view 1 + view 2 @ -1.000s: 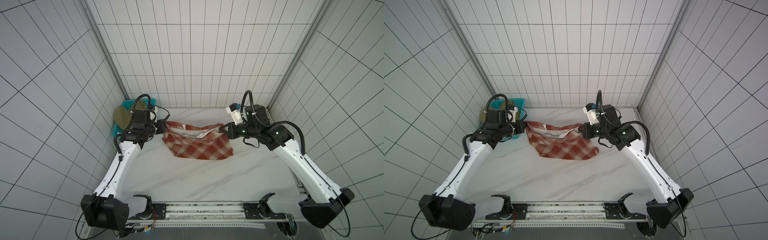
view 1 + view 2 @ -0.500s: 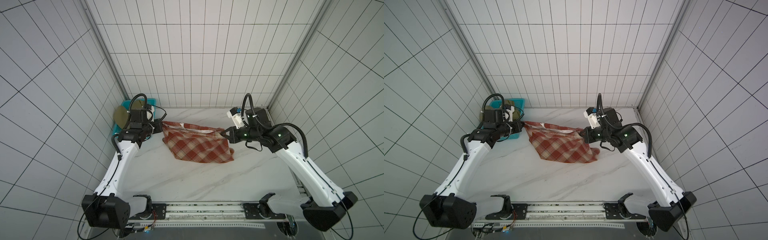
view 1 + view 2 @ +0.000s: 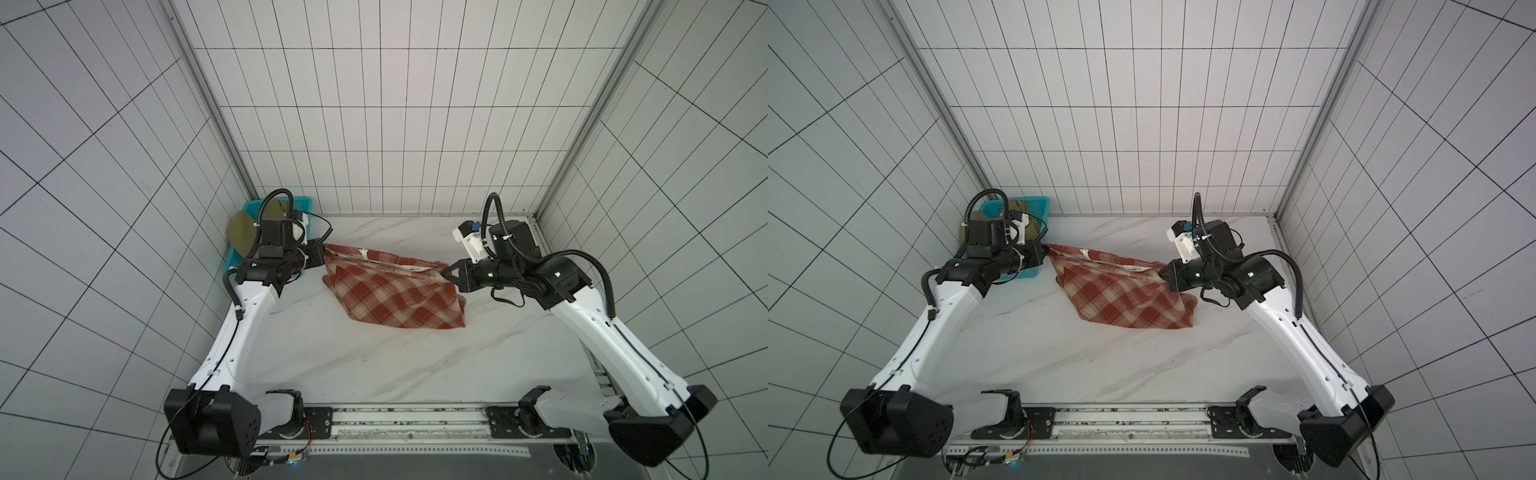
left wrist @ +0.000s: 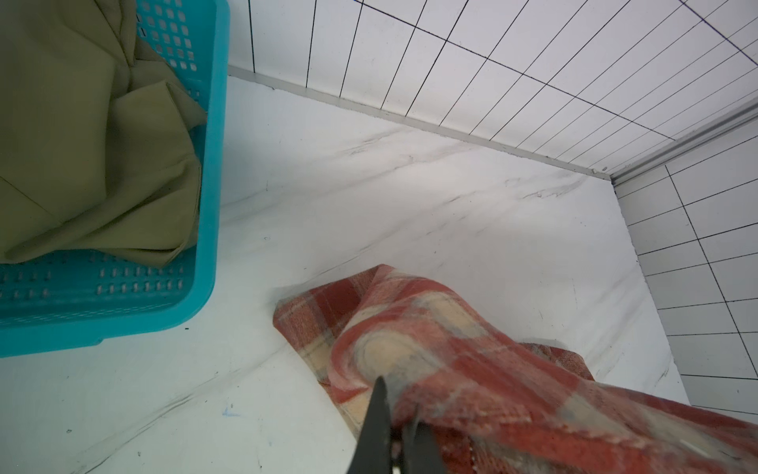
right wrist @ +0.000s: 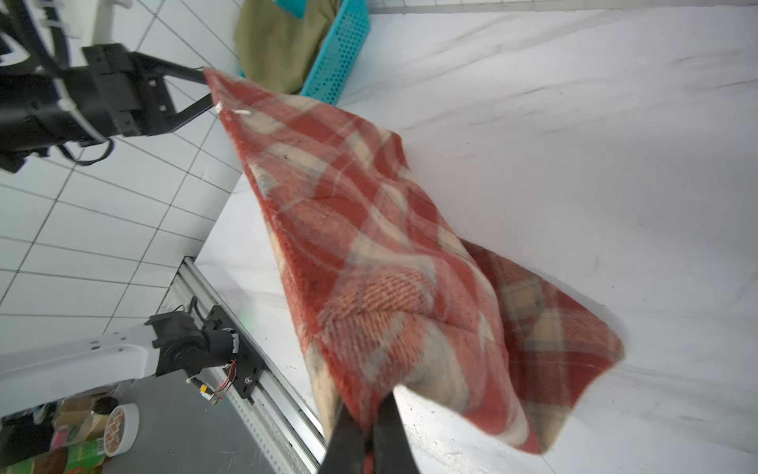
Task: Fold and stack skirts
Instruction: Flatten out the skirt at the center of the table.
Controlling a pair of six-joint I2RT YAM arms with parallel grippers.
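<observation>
Two skirts: we hold the plaid skirt (image 3: pixel 395 295) stretched over the marble table (image 3: pixel 374 374), left gripper (image 3: pixel 323 258) clamped shut on one waistband corner, right gripper (image 3: pixel 448 275) clamped on the other. The olive skirt (image 4: pixel 82 143) sits bunched in the teal basket (image 4: pixel 213 164), draped over its rim.

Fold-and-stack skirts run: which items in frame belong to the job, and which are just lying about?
Job:
- plaid skirt, pinched at its ends by left gripper and right gripper
- olive skirt, heaped in the teal basket

Lying about:
- that teal basket
- round white tub, off to the side
</observation>
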